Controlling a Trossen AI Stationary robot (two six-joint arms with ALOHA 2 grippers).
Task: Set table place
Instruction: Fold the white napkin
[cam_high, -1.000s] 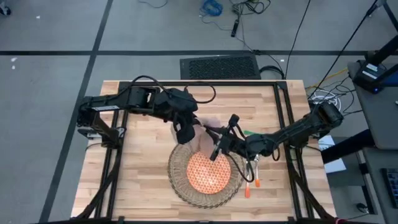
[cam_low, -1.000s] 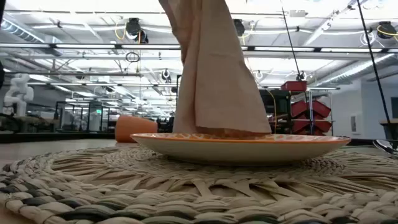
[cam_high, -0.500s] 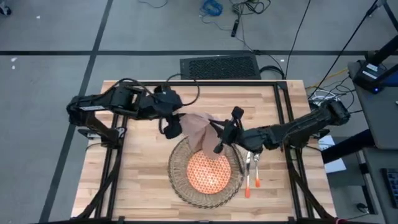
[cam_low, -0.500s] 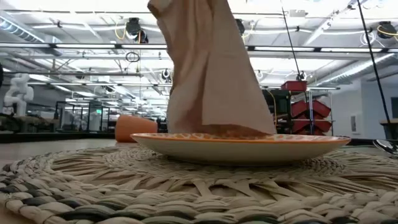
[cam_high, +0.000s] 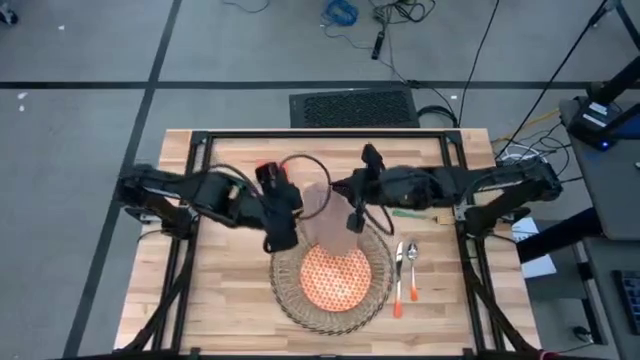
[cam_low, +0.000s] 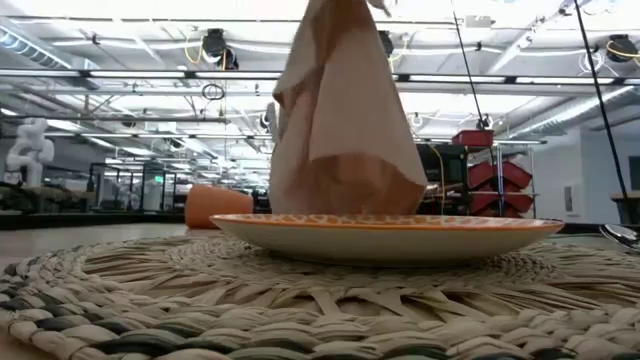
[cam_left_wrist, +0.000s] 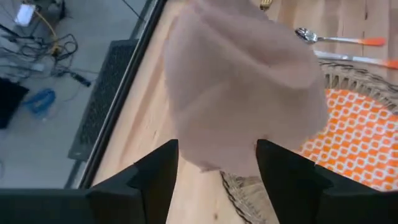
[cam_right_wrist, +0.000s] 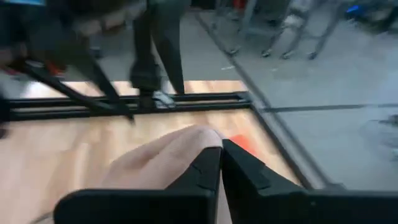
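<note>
Right gripper (cam_high: 354, 222): pinched tight on the napkin (cam_high: 325, 212), dangling it over the plate's (cam_high: 336, 276) far edge.
Left gripper (cam_high: 281, 240): fingers spread, gripping nothing, just beside the napkin.

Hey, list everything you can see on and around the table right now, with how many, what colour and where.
table: one, light wood with black frame, under everything
placemat: one, woven wicker, round, near the table's front middle
plate: one, orange patterned, centred on the placemat
napkin: one, beige, held up over the placemat's far edge
cup: one, orange, behind the plate in the low view
cutlery: spoon and knife, orange handles, right of the placemat; another green-handled piece farther back
floor mat: one, dark, beyond the table
left gripper: open, beside the napkin, not holding it
right gripper: shut on the napkin's edge
</note>
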